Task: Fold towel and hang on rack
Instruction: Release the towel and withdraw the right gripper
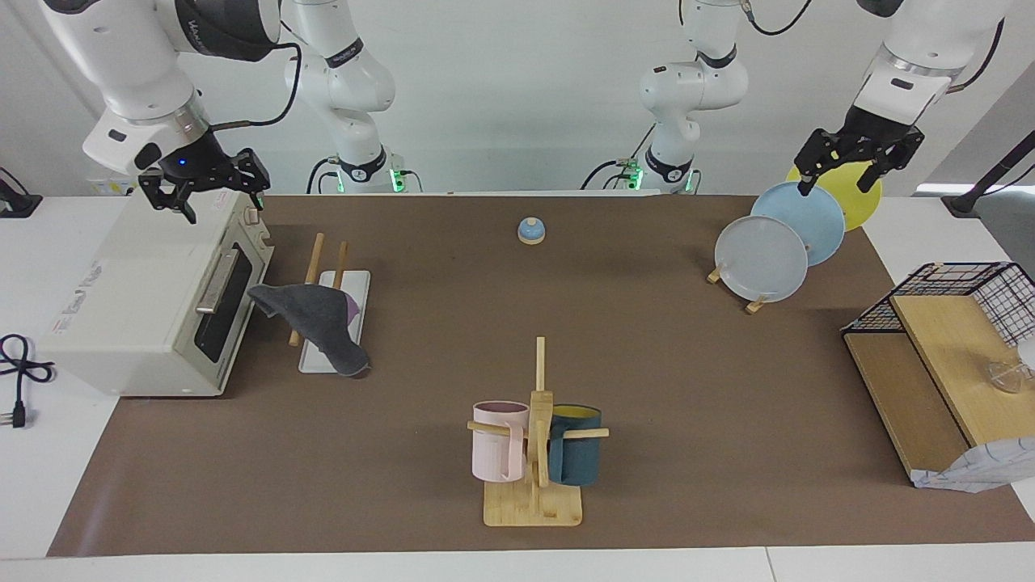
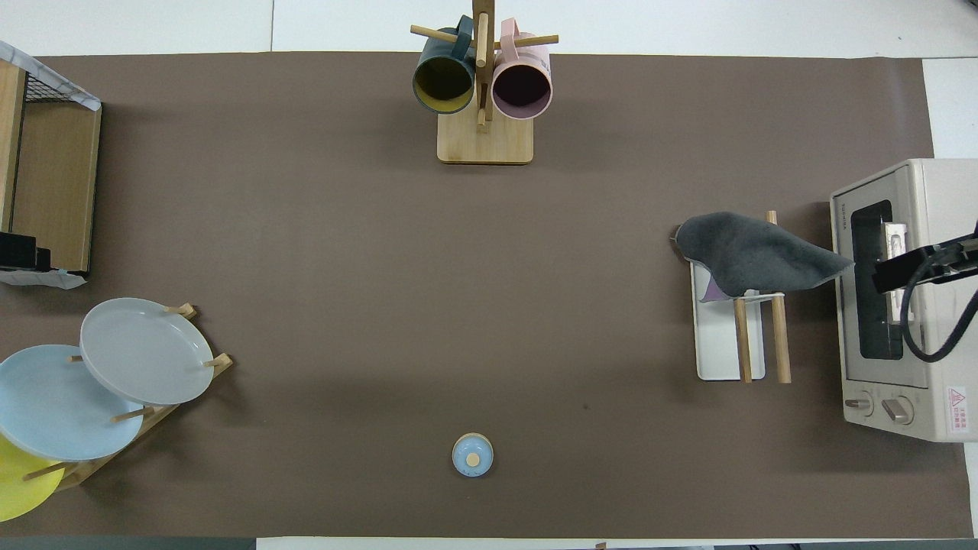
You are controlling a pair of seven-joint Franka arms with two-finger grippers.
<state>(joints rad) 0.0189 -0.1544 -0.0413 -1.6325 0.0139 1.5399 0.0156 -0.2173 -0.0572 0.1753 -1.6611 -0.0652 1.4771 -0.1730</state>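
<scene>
A dark grey towel (image 1: 315,319) with a purple underside hangs bunched over the upper ends of the rack (image 1: 356,283). The rack is two slanted wooden rods on a flat white base, beside the toaster oven. One towel corner trails onto the mat. In the overhead view the towel (image 2: 752,252) covers the end of the rack (image 2: 714,344) that is farther from the robots. My right gripper (image 1: 222,202) is open and empty, up in the air over the toaster oven, and shows in the overhead view (image 2: 913,263). My left gripper (image 1: 837,184) is open and empty, raised over the plates.
A white toaster oven (image 1: 145,299) stands at the right arm's end. A mug tree (image 1: 534,453) holds a pink and a dark blue mug. Plates (image 1: 760,259) lean in a stand. A blue bell (image 1: 531,231) and a wooden shelf with wire basket (image 1: 938,364) are also there.
</scene>
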